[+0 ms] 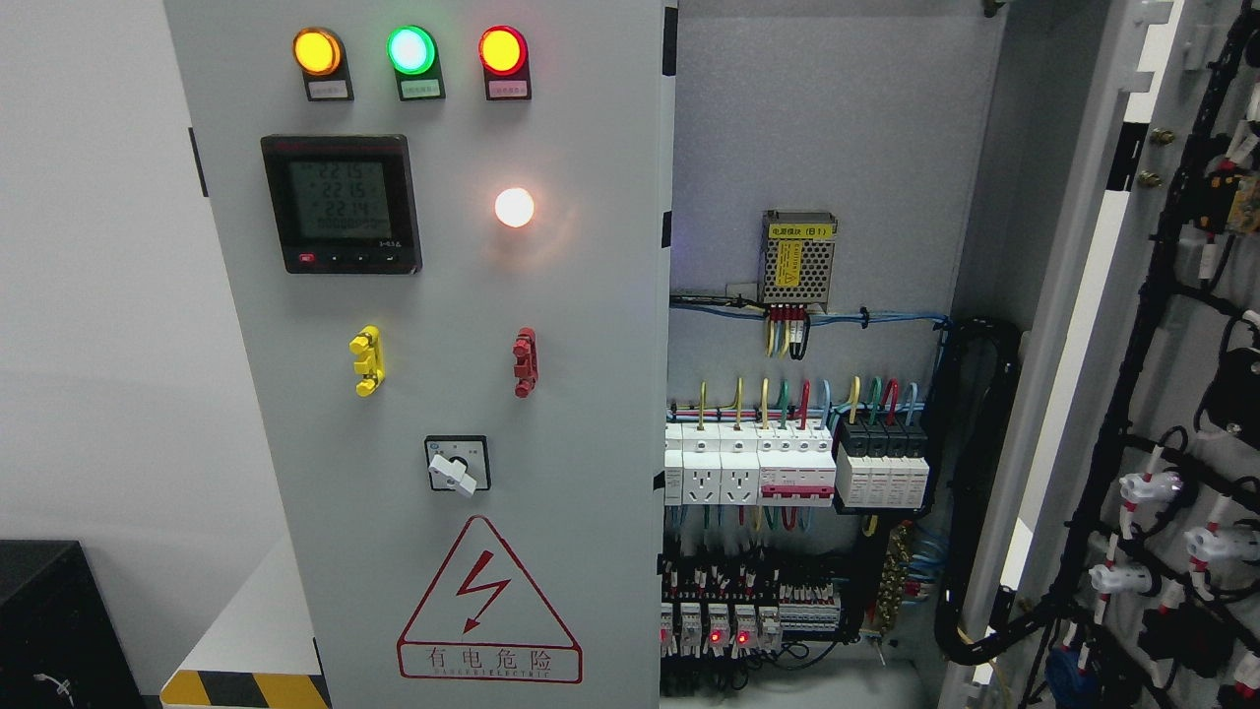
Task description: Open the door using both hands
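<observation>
At the lower left of the frame a black box stands against the plain white wall, with a yellow-and-black hazard stripe on the floor beside it. Left of centre, the closed grey metal cabinet door fills the frame from top to bottom; its right edge runs straight down the middle. On it sit three round indicator lamps in a row, amber, green and red, then a black digital meter, one glowing white lamp, one yellow clip, one red clip, one rotary switch and a red triangular shock warning sign. Right of that edge the cabinet interior lies open, showing a perforated power supply, a row of white breakers and four black modules. At the far right the second grey door stands swung wide, black wiring looms on its inner face. No robot hand appears anywhere, so neither hand's state can be told.
</observation>
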Controlling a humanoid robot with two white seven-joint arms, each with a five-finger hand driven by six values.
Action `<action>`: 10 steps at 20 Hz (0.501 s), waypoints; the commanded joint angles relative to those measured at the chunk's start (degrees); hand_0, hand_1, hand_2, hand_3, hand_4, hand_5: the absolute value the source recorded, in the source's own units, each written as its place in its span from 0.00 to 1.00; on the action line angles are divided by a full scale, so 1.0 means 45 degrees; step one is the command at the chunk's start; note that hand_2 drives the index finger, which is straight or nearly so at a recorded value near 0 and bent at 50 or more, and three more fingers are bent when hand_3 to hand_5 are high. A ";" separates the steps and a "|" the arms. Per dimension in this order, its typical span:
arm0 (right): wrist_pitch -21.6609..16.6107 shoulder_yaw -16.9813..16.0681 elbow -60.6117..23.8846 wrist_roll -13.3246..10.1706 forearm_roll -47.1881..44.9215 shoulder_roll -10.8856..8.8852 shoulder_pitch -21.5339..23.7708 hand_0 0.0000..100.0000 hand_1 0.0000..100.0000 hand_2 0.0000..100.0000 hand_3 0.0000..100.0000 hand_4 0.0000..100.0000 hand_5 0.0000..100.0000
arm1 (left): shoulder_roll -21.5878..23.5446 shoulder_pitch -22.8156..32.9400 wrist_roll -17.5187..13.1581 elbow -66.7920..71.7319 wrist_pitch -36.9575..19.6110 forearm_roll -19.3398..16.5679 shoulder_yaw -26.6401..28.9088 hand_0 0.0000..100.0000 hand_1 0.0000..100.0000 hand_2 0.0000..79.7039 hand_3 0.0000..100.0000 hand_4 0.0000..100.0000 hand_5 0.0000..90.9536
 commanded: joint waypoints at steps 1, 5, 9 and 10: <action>-0.0255 0.1086 -0.5862 -0.0008 -0.0023 -0.0145 -0.0862 0.00 0.00 0.00 0.00 0.00 0.00 | -0.0131 0.0196 -0.0053 0.0051 -0.0024 0.0387 -0.0975 0.00 0.00 0.00 0.00 0.00 0.00; -0.0274 0.1145 -0.7094 -0.0066 -0.0023 -0.0107 -0.1913 0.00 0.00 0.00 0.00 0.00 0.00 | -0.0345 0.0196 -0.0053 0.0051 -0.0005 0.0387 -0.0955 0.00 0.00 0.00 0.00 0.00 0.00; -0.0099 0.0834 -0.6940 -0.0008 -0.0062 -0.0223 -0.3671 0.00 0.00 0.00 0.00 0.00 0.00 | -0.0365 0.0196 -0.0053 0.0032 -0.0024 0.0387 -0.0955 0.00 0.00 0.00 0.00 0.00 0.00; 0.0037 0.0794 -0.6824 0.0031 -0.0081 -0.0282 -0.4256 0.00 0.00 0.00 0.00 0.00 0.00 | -0.0365 0.0196 -0.0053 0.0032 -0.0005 0.0387 -0.0955 0.00 0.00 0.00 0.00 0.00 0.00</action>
